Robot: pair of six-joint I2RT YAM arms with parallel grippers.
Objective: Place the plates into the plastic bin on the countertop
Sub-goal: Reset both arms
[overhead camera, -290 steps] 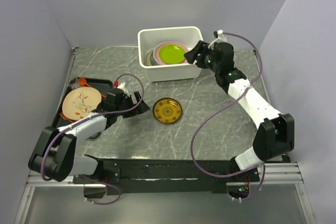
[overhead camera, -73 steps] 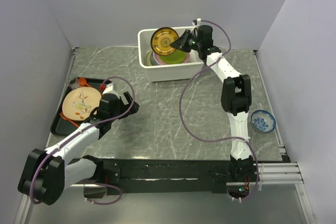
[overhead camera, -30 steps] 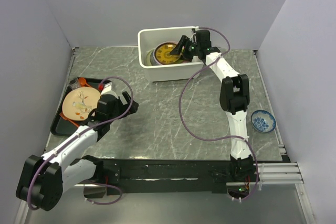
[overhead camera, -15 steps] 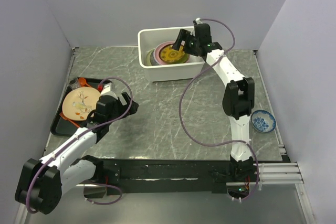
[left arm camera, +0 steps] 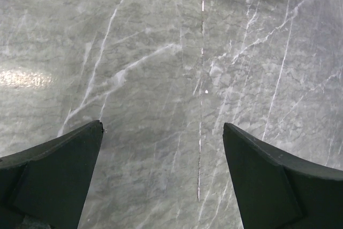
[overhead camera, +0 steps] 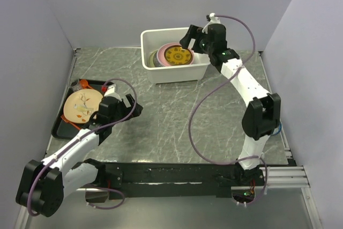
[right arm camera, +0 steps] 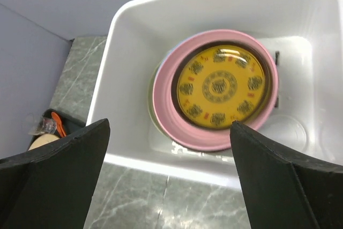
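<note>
The white plastic bin (overhead camera: 177, 74) stands at the back of the countertop (overhead camera: 177, 116). Inside it lies a stack of plates, with the yellow patterned plate (overhead camera: 178, 55) flat on top of a pink plate (overhead camera: 162, 58). My right gripper (overhead camera: 194, 37) hovers open above the bin's right side and holds nothing. In the right wrist view the yellow plate (right arm camera: 221, 86) rests in the pink plate (right arm camera: 163, 105), inside the bin (right arm camera: 161, 162), below my right gripper (right arm camera: 169, 124). My left gripper (overhead camera: 131, 105) is open over bare countertop (left arm camera: 161, 52); nothing lies between the fingers of the left gripper (left arm camera: 163, 125).
A flat black tray (overhead camera: 60, 128) sits at the left edge with a peach flower-patterned plate (overhead camera: 82, 105) on it and a small orange item (overhead camera: 83, 84) behind. Grey walls close in the left, back and right sides.
The right gripper has let go of the yellow plate, which now lies flat on the stack in the bin. It has opened wide and moved clear of the plate. The left arm has drawn back a little to the left.
</note>
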